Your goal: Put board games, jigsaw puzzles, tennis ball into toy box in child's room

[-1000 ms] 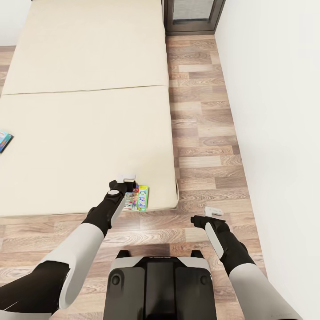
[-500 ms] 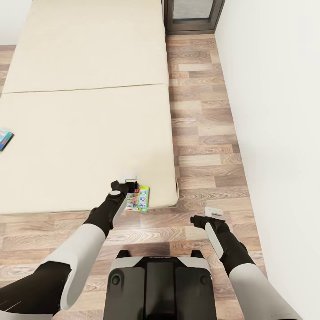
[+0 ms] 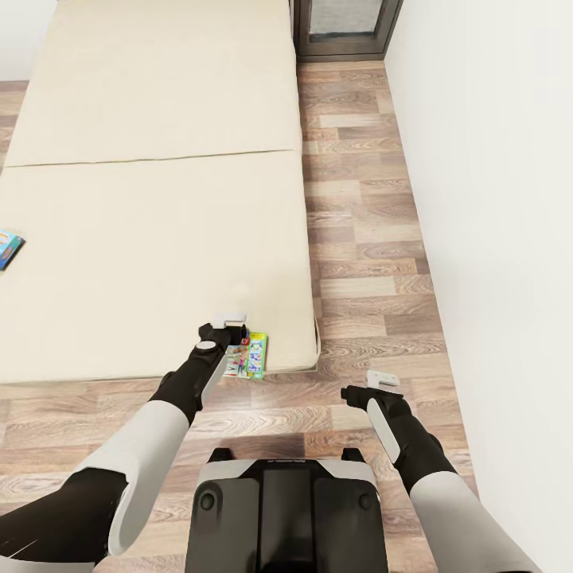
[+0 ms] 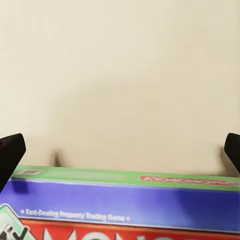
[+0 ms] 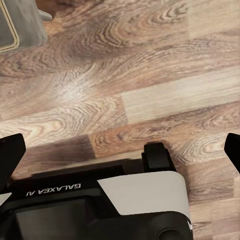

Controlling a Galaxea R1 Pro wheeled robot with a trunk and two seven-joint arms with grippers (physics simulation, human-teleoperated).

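A colourful Monopoly board game (image 3: 250, 356) lies flat on the cream bed (image 3: 151, 239), at its near edge by the right corner. Its green, blue and red lid (image 4: 125, 202) appears close up in the left wrist view. My left gripper (image 3: 228, 322) hovers over the box's far-left part, open, with dark fingertips (image 4: 10, 155) spread wide and nothing between them. A second board game (image 3: 8, 248) sits at the bed's left side, cut by the frame edge. My right gripper (image 3: 382, 380) hangs open over the wooden floor (image 5: 150, 95), holding nothing.
A white wall (image 3: 493, 199) runs close along the right. A dark cabinet or door frame (image 3: 342, 32) stands beyond the bed's far right corner. My own base (image 3: 286, 509) is just short of the bed, with a strip of floor between bed and wall.
The left gripper has edged very slightly nearer over the Monopoly box, and the view has shifted a touch. The right arm has stayed still.
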